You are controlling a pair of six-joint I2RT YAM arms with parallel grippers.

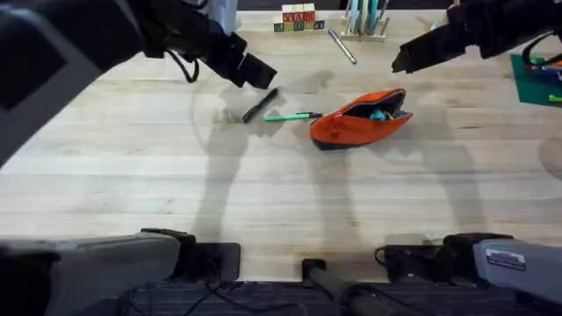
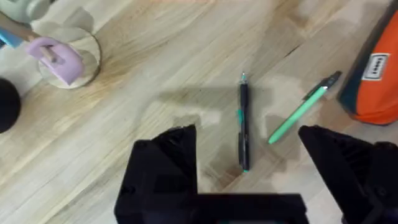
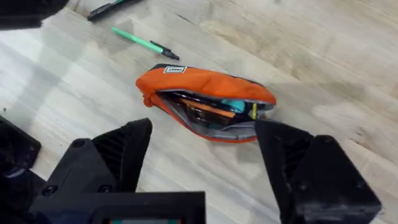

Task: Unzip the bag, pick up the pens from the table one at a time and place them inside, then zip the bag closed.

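Note:
The orange bag (image 1: pixel 360 118) lies right of the table's (image 1: pixel 281 193) centre with its zipper open and teal and dark items showing inside (image 3: pixel 208 109). A black pen (image 1: pixel 261 104) and a green pen (image 1: pixel 292 116) lie just left of it. A silver pen (image 1: pixel 342 46) rests farther back. My left gripper (image 1: pixel 256 74) hovers open over the black pen (image 2: pixel 243 124), which sits between its fingers, with the green pen (image 2: pixel 303 107) beside it. My right gripper (image 1: pixel 401 61) hangs open above and behind the bag, holding nothing.
Coloured letter blocks (image 1: pixel 299 19) and a holder with tools (image 1: pixel 364 22) stand at the back edge. A green mat (image 1: pixel 536 79) lies at the far right. A pink object on a round wooden base (image 2: pixel 62 59) stands left of the pens.

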